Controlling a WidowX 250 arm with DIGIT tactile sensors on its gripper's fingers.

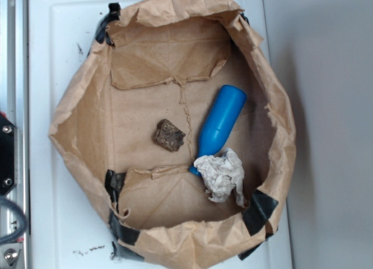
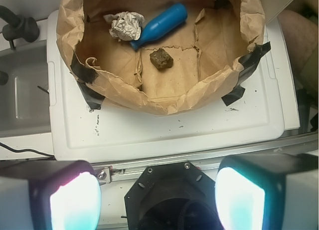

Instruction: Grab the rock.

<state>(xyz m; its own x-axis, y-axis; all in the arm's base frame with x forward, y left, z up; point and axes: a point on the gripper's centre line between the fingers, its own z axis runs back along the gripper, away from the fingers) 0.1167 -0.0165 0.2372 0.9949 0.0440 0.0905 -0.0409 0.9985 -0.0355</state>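
1. Nearest the wrist camera, the gripper [image 2: 157, 195] fills the bottom edge of the wrist view: its two pale, glowing fingers [image 2: 75, 200] stand wide apart with nothing between them.
2. Directly ahead of the gripper lies a flat white plastic lid or board [image 2: 164, 127] serving as the bench top, marked with a few dark scuffs.
3. Further ahead sits a rolled-down brown paper bag [image 1: 81, 123] shaped into a shallow basin, its rim patched with strips of black tape [image 2: 82, 70].
4. Inside the bag, almost straight ahead of the gripper and well apart from it, rests the rock [image 2: 161, 58], a small dark brown, rough lump on the paper floor. It lies free, touching nothing else.
5. Just beyond the rock, a blue bottle [image 2: 160, 24] lies on its side, tilted diagonally.
6. Farthest and to the gripper's left, a crumpled white paper wad [image 2: 125, 25] sits against the bottle's narrow end.
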